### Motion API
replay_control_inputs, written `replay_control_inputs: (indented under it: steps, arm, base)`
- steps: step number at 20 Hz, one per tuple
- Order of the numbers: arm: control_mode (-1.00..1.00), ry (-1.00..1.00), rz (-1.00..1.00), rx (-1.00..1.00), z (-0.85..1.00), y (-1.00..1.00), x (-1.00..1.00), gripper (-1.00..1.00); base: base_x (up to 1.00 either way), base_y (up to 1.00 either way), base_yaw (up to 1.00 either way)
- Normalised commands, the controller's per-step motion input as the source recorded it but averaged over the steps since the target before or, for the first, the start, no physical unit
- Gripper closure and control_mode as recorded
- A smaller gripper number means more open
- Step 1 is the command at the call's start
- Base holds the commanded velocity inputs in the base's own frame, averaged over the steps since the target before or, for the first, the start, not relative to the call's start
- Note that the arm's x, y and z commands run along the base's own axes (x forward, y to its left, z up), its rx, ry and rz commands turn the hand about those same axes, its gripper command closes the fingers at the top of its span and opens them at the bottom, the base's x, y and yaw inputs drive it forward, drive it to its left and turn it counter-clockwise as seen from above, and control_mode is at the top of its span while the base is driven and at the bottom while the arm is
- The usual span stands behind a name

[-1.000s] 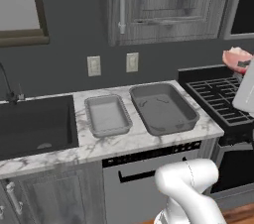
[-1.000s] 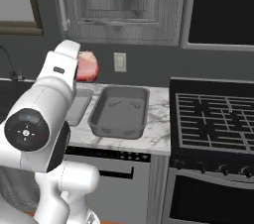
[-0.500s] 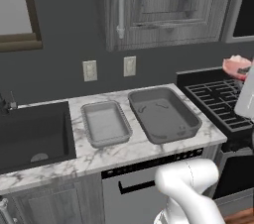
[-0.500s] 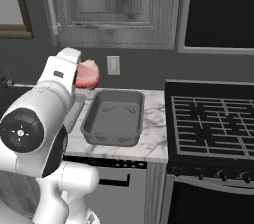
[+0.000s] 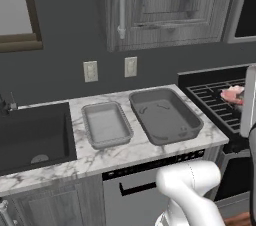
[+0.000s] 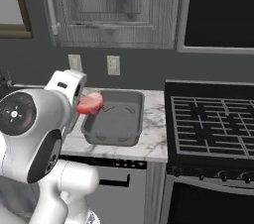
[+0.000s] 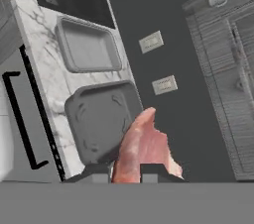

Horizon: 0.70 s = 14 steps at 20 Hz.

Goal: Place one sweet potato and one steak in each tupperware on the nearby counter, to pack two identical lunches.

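marble surface (image 5: 125, 155) in the left base view carries two empty grey tupperware trays (image 5: 106, 125) (image 5: 165, 115). right base view: the claw (image 6: 84, 103) is clamped on a red steak (image 6: 91, 103), above the near tray. hand view confirms; nothing packed yet, i judge.

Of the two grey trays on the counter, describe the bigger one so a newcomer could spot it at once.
Find the white marble counter between the black sink and the stove. Two grey tupperware trays sit on it side by side; the bigger tray is nearest the stove. It is deeper and darker than the smaller tray by the sink.
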Motion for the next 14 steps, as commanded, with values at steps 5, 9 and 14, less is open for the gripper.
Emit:
replay_control_inputs:
  steps: [5, 9, 14]
  arm:
    - [-1.00, 0.08, 0.00, -0.02, -0.95, 0.20, 0.02, 1.00]
    - [-1.00, 0.00, 0.00, 0.00, -0.91, 0.42, 0.10, 1.00]
    - [-1.00, -0.01, 0.00, 0.07, -0.69, 0.46, 0.37, 1.00]
  base:
    - [0.00, 0.00, 0.00]
    - [0.00, 0.00, 0.00]
    - [0.00, 0.00, 0.00]
